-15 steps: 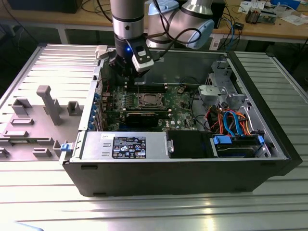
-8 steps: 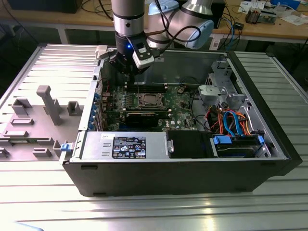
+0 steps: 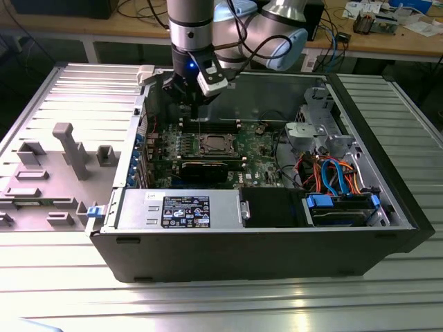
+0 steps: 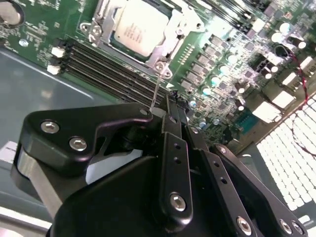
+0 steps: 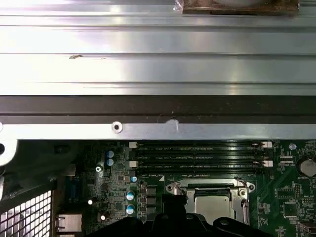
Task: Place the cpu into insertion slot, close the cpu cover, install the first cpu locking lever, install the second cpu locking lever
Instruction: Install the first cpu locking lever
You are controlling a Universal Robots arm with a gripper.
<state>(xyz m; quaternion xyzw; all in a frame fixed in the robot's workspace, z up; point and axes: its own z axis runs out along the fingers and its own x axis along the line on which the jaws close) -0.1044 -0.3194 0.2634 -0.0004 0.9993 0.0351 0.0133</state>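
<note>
The black end effector (image 4: pixel 170 101), fingers pressed together on nothing, hangs above the memory slots (image 4: pixel 113 69). Beside them, the cpu (image 4: pixel 138 27) sits in the insertion slot (image 4: pixel 170 37), under the cpu cover (image 4: pixel 106 22).

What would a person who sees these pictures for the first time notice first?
Probably the open computer case lying on the ribbed metal table, with the arm's black end effector hanging over the green circuit board inside. Next, the cpu with its pale metal top: it already sits in the insertion slot, and the silver cpu cover frames it.
</note>
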